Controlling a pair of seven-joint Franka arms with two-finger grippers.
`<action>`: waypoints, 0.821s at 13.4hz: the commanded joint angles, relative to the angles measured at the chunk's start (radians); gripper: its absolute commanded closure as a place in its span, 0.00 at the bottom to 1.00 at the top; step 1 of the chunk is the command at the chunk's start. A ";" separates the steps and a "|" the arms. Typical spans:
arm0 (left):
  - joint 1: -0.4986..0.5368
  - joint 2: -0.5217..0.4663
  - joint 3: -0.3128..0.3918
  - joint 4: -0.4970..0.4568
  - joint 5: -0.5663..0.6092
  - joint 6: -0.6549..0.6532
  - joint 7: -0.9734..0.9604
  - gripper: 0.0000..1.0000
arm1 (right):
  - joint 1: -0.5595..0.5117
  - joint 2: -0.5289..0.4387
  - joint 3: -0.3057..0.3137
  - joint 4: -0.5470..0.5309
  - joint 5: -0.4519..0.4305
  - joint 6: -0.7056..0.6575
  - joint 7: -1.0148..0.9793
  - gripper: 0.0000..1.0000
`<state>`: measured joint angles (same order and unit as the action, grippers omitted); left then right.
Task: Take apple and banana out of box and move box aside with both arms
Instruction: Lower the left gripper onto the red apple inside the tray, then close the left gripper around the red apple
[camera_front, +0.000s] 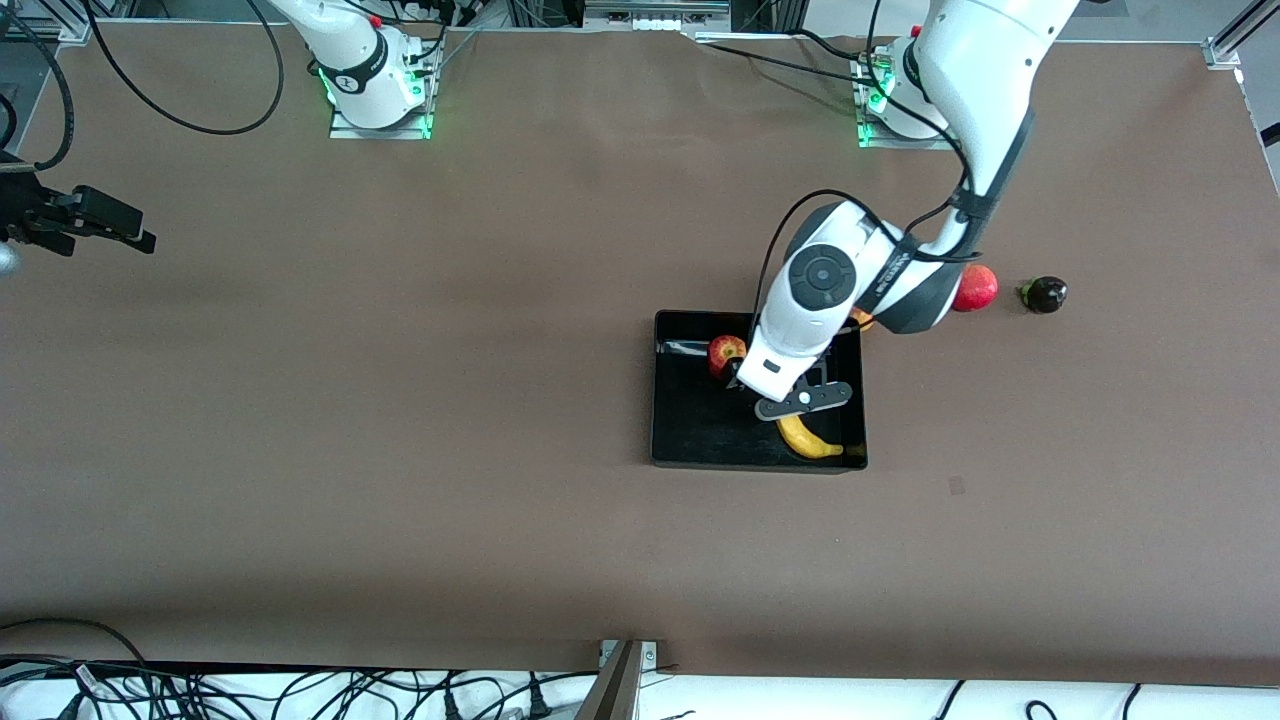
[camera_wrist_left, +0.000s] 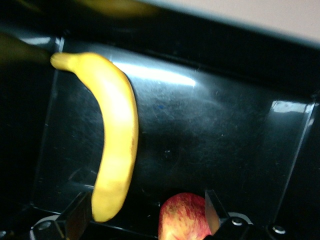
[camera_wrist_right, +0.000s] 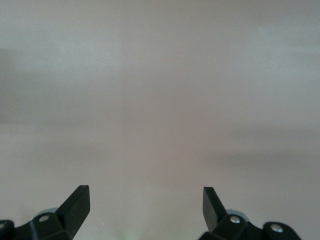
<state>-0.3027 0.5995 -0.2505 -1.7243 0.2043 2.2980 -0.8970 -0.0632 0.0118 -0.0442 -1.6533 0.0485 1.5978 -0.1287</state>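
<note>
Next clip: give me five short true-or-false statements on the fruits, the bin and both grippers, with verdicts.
1. The banana lies in the black bin. True.
2. The apple sits on the bare table. False: it is in the bin.
3. The left gripper is shut on the banana. False: it is open over the bin, holding nothing.
4. The right gripper is open, holding nothing. True.
5. The pomegranate is in the bin. False: it is on the table.

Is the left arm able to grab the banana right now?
Probably yes. The left gripper hangs over the box with open jaws, and the banana lies uncovered inside, beside the apple; nothing blocks it.
</note>
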 joint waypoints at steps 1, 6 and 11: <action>-0.019 0.016 -0.009 0.008 0.040 0.011 -0.065 0.00 | 0.005 0.007 -0.002 0.020 0.001 -0.016 0.006 0.00; -0.053 0.020 -0.021 -0.021 0.040 0.027 -0.120 0.00 | 0.005 0.007 -0.002 0.020 0.002 -0.016 0.006 0.00; -0.059 0.032 -0.021 -0.060 0.038 0.081 -0.135 0.00 | 0.005 0.007 -0.002 0.020 0.001 -0.016 0.006 0.00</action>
<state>-0.3604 0.6278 -0.2699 -1.7664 0.2158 2.3547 -1.0004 -0.0631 0.0118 -0.0442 -1.6534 0.0485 1.5978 -0.1287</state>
